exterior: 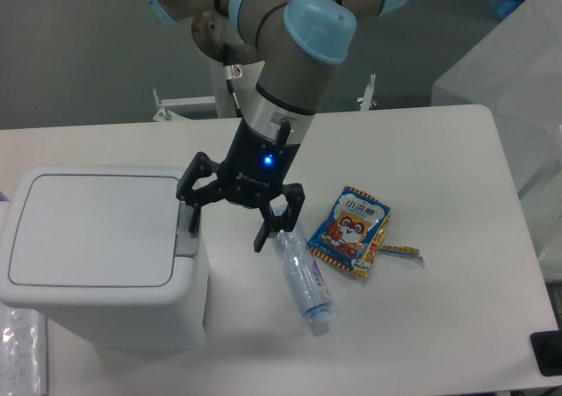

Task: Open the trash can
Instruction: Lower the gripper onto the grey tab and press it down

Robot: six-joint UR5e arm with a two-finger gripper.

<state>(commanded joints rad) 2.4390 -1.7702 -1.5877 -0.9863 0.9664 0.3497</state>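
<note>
Trash can (97, 264) sits at the table's (439, 150) left front, white and boxy, with its flat lid down, so we cannot see what is inside. Our gripper (226, 225) hangs with fingers spread wide and empty, one fingertip at the grey tab on the bin's right rim, the other high above the table, only in the picture near the plastic bottle (303, 280) beside the snack packet (351, 231)

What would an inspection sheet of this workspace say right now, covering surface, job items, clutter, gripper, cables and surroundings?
Surface: white table, clean.
Job's things: white trash can at left, lid shut, grey button tab on its right rim.
Clutter: plastic bottle lying flat, snack packet, small wrapper.
Gripper: gripper open, one finger at the tab, other finger high above the table.
Cables: black cable along the arm.
Surroundings: translucent covered object far right.
</note>
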